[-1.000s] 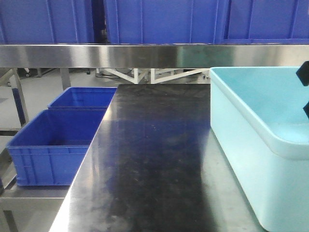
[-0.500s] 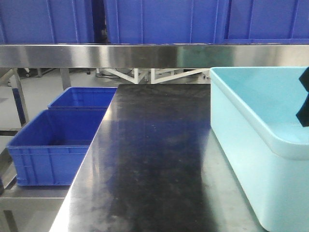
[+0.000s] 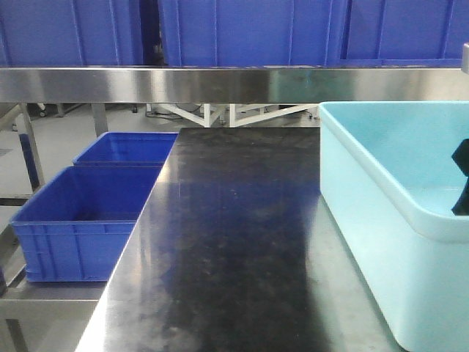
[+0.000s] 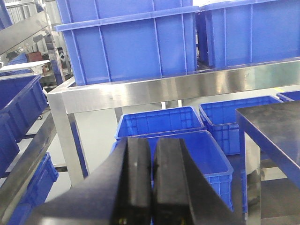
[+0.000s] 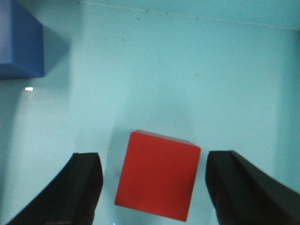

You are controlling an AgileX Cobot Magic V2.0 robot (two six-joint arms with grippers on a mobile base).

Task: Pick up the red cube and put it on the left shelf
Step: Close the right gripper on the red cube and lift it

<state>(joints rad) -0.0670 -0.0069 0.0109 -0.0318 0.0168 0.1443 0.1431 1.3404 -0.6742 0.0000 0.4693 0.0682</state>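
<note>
The red cube (image 5: 158, 174) lies on the floor of the light blue tub (image 3: 381, 220), seen in the right wrist view. My right gripper (image 5: 152, 161) is open, its two black fingers standing on either side of the cube with gaps on both sides. In the front view only a dark part of the right arm (image 3: 462, 180) shows inside the tub at the right edge. My left gripper (image 4: 152, 154) is shut and empty, held level, facing the blue bins left of the table. The steel shelf (image 3: 220, 83) runs across the top.
A blue cube (image 5: 21, 42) lies in the tub's far left corner. Two blue bins (image 3: 80, 220) stand on a low rack left of the dark table top (image 3: 234, 242). Large blue crates (image 3: 242, 29) sit on the shelf.
The right arm has moved lower into the light blue tub, its dark part dropping at the right edge of the front view. Nothing else has moved.
</note>
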